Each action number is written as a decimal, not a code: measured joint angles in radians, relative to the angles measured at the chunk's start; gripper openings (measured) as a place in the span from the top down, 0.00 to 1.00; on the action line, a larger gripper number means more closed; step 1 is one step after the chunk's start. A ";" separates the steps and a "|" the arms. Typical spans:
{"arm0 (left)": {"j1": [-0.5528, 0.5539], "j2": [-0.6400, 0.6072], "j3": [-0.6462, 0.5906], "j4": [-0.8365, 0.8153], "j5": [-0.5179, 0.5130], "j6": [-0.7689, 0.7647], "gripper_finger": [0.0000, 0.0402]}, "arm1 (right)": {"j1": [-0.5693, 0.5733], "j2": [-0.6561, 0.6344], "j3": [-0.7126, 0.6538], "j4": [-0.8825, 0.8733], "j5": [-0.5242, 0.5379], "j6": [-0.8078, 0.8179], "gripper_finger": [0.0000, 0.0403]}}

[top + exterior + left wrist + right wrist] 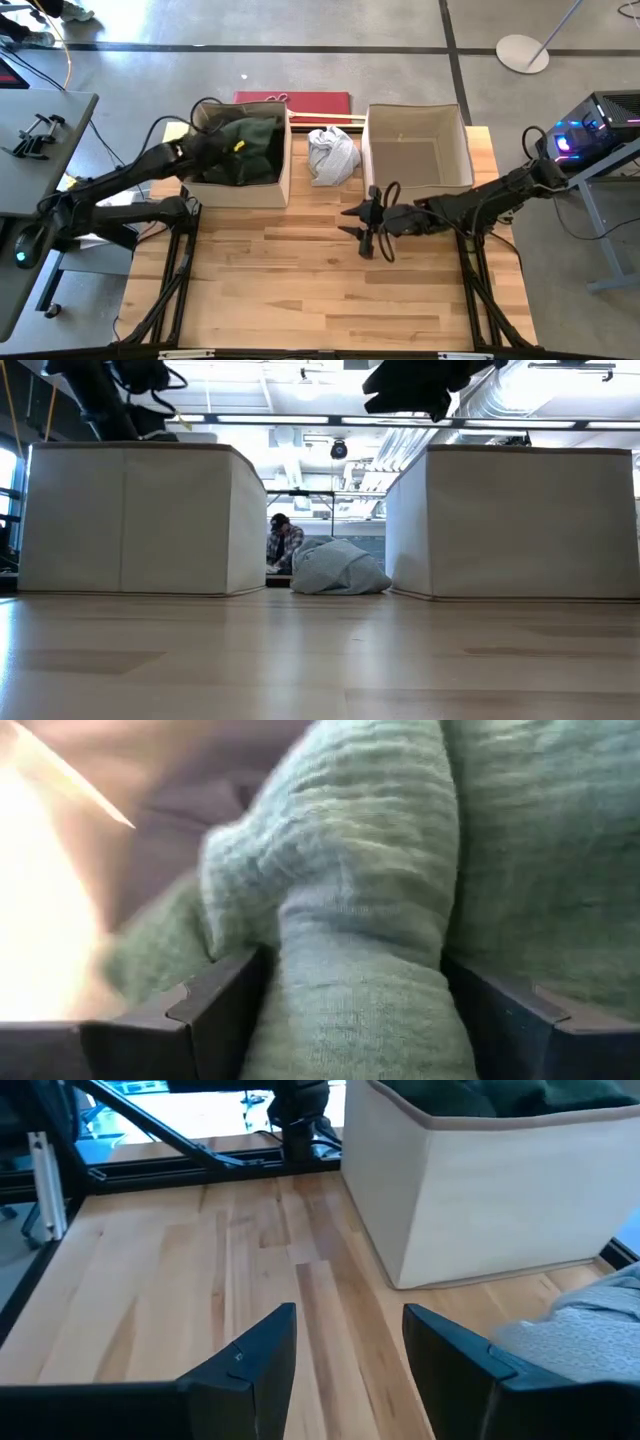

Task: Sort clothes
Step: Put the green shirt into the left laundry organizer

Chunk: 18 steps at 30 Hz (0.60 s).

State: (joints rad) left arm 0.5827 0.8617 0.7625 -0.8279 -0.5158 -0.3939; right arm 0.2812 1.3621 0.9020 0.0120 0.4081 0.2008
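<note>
In the high view you see the left tool (232, 143) reaching into the left fabric box (284, 172) in the upper left-centre of the frame, down among the dark green garment (255, 145) that fills it. Your right tool (366, 222) hangs over the bare wooden surface (300, 290) just right of centre, below the right fabric box (464, 150), which looks empty. The light grey-white garment (332, 155) lies crumpled on the surface between the two boxes, near the upper middle.

In the low view that pale garment (338, 570) sits at centre frame in the gap between the left box (130, 520) and the right box (520, 520), with a person (283, 544) in plaid visible in the room behind it.

In the left wrist view your left tool (355, 1010) is open around a thick fold of the green garment (360, 900), which bulges up between the two fingers (215, 1010).

In the right wrist view your right tool (350, 1350) is released, its fingers (255, 1360) spread apart above the wood, holding nothing. The box with dark clothing (500, 1190) stands at upper right, and the pale garment (590, 1330) shows at the lower right edge.
</note>
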 joint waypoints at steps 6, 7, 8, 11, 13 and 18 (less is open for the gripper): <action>-0.031 0.113 0.155 -0.039 -0.139 0.111 0.30 | -0.013 0.000 0.000 -0.001 0.000 0.000 0.57; -0.035 0.124 0.182 -0.041 -0.126 0.141 0.30 | -0.013 0.000 0.000 -0.001 0.000 0.000 0.57; -0.037 0.135 0.207 -0.044 -0.095 0.171 0.30 | -0.013 0.000 0.000 -0.003 0.000 0.000 0.57; -0.031 0.176 0.283 -0.091 0.036 0.212 0.30 | -0.013 0.000 0.000 -0.015 -0.001 0.000 0.57; -0.024 0.204 0.332 -0.162 0.103 0.188 0.31 | -0.013 0.000 0.000 -0.022 -0.001 0.000 0.57; -0.038 0.232 0.423 -0.255 0.098 0.159 0.40 | -0.013 0.000 0.000 -0.057 0.000 -0.026 0.57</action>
State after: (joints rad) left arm 0.5446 1.0935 1.1858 -1.0834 -0.4176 -0.2344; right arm 0.2680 1.3621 0.9020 -0.0448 0.4076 0.1748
